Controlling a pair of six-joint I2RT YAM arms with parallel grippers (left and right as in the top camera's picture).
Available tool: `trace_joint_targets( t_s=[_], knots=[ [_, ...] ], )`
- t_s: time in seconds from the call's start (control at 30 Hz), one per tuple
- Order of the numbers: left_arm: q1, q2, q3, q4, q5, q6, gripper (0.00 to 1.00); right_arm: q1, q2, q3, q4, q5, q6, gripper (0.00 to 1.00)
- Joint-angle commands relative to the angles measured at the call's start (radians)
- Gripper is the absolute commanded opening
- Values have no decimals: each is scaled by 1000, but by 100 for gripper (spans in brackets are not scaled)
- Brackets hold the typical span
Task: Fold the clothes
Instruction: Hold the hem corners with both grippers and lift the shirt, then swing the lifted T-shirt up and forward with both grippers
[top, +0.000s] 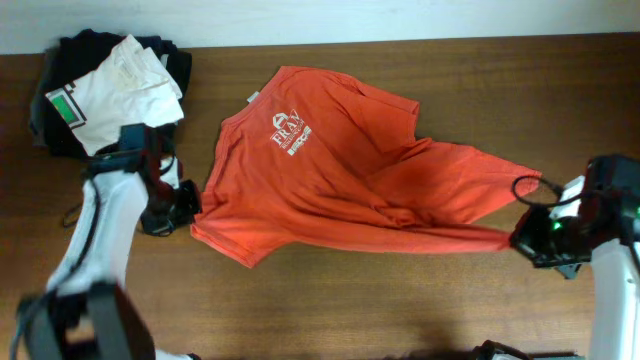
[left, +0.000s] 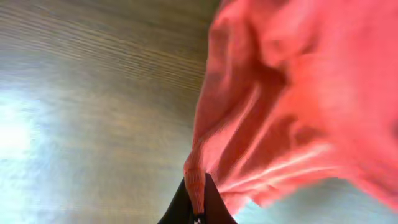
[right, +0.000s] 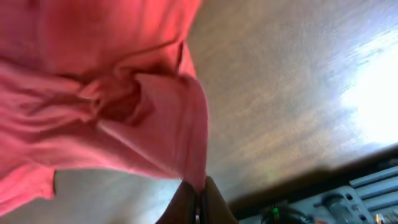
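The red-orange T-shirt (top: 350, 180) with white chest lettering (top: 290, 133) lies crumpled across the middle of the wooden table, neck toward the back left. My left gripper (top: 188, 200) is shut on the shirt's left edge, and the pinched ribbed hem shows in the left wrist view (left: 198, 190). My right gripper (top: 522, 238) is shut on the stretched right corner of the shirt, and the pinched cloth shows in the right wrist view (right: 200, 180). The shirt hangs in folds from both grips (left: 292, 93) (right: 99, 93).
A white garment with a green patch (top: 110, 90) lies on black folded garments (top: 75, 50) at the back left corner. Bare wooden table (top: 400, 310) runs along the front. The table's front edge and cables show in the right wrist view (right: 323, 205).
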Motion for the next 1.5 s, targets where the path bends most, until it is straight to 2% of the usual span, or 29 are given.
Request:
trace_joint_targets(
  t_s=[0.0,0.2,0.4,0.53,0.67,0.73,0.87,0.97,1.03,1.1,1.13,1.23,1.47],
  knots=[
    [3,-221,30,-15,5,-93,1,-6,-13,174,-67,-16,-39,4],
    [3,-537,104,-68,5,-164,1,-6,-13,417,-211,-22,-59,4],
    [2,-647,163,-87,6,-220,1,-6,-11,492,-247,-43,-65,4],
    [2,-535,163,-13,36,-220,1,5,34,492,-135,-122,-55,4],
    [2,-288,176,252,196,-219,1,75,159,494,98,-214,10,4],
    [-2,-174,242,303,227,-218,1,118,238,531,179,-261,29,4],
    [-11,21,621,159,321,-188,1,151,412,870,119,-353,32,4],
    [-11,103,1043,16,341,-154,1,128,540,1359,-3,-361,54,4],
    [-9,125,1323,-60,301,-151,1,77,598,1682,-79,-359,81,4],
    [0,126,1531,-124,232,-146,1,8,617,1871,-130,-359,103,4],
    [6,124,1593,-154,221,-133,1,-31,618,1923,-162,-360,105,4],
    [23,125,1698,-292,179,-101,1,-72,597,1903,-249,-364,72,4],
    [22,224,1597,-533,127,-78,1,-3,599,1732,-271,-363,-32,4]
  ],
)
